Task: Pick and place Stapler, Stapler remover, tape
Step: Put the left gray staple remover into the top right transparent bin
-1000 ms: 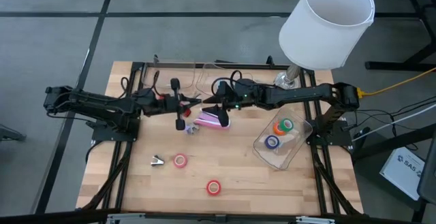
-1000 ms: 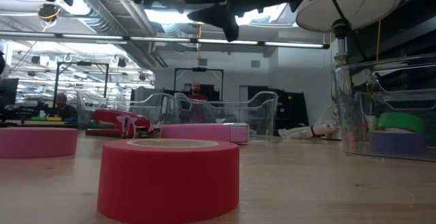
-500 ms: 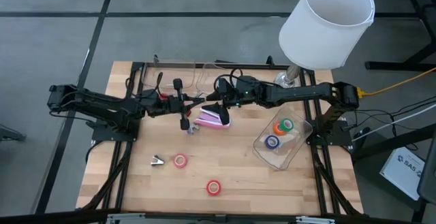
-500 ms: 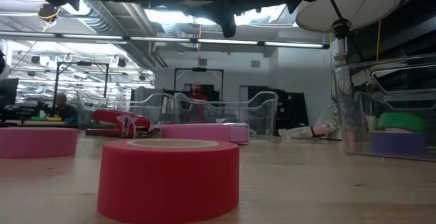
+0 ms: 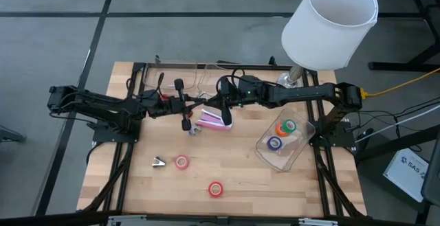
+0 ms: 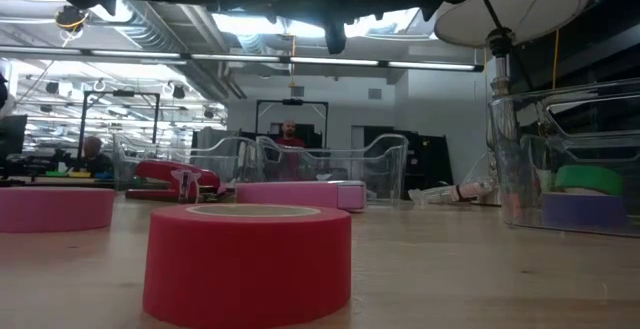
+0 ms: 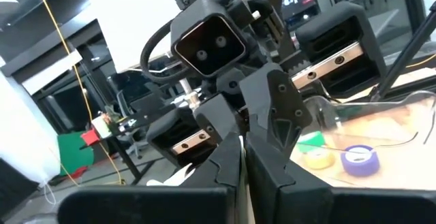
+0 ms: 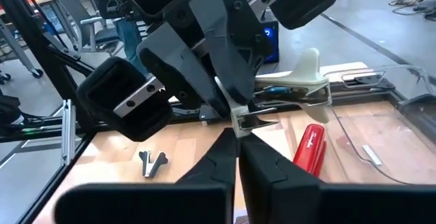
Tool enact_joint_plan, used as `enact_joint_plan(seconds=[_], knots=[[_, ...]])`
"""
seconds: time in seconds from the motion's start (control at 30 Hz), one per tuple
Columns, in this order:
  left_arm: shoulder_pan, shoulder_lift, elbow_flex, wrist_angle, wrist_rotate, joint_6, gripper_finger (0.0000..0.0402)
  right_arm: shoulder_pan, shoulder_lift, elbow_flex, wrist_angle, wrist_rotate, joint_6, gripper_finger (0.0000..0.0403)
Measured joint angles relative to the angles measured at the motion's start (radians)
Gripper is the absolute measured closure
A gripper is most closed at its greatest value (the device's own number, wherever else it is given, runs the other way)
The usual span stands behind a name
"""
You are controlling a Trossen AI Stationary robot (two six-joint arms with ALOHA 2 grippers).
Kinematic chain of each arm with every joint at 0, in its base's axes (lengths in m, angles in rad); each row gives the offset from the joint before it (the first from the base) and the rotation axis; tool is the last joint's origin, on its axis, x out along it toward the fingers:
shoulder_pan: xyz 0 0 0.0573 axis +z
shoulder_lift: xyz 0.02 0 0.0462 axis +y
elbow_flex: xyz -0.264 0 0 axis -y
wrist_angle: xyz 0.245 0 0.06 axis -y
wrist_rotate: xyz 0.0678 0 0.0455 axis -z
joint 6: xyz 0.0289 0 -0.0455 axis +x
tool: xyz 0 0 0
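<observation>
Lying flat, smooth round tape (image 5: 216,189)

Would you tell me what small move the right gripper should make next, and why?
Probably finish closing the right gripper. Its fingers are nearly shut and it faces the left gripper, which appears to pinch a staple remover at its tips. The clear bin holding tape rolls sits on the right arm's side, so a handover seems likely.
</observation>
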Motion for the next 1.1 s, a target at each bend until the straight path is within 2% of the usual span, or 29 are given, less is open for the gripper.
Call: enact_joint_plan(seconds=[0.17,0.3,0.57,0.8,0.97,1.1], knots=[[0.000,0.000,0.000,-0.002,0.006,-0.003,0.0389,0.001,0.000,0.000,-0.001,-0.003,-0.008,0.0396],[0.000,0.000,0.000,-0.004,0.005,-0.007,0.0366,0.001,0.000,0.000,-0.007,-0.003,-0.008,0.0399],[0.000,-0.013,0.000,-0.015,-0.043,-0.086,0.0276,-0.005,-0.019,0.002,-0.067,-0.001,-0.010,0.0401],[0.001,-0.056,0.000,-0.082,-0.167,-0.128,0.0197,-0.058,-0.042,0.002,-0.191,0.014,-0.015,0.0402],[0.001,-0.056,0.000,-0.153,-0.173,-0.207,0.0179,-0.103,-0.042,0.002,-0.312,0.156,-0.027,0.0402],[0.001,-0.055,0.000,-0.298,-0.173,-0.275,0.0182,-0.144,-0.041,0.002,-0.431,0.289,-0.045,0.0402]])
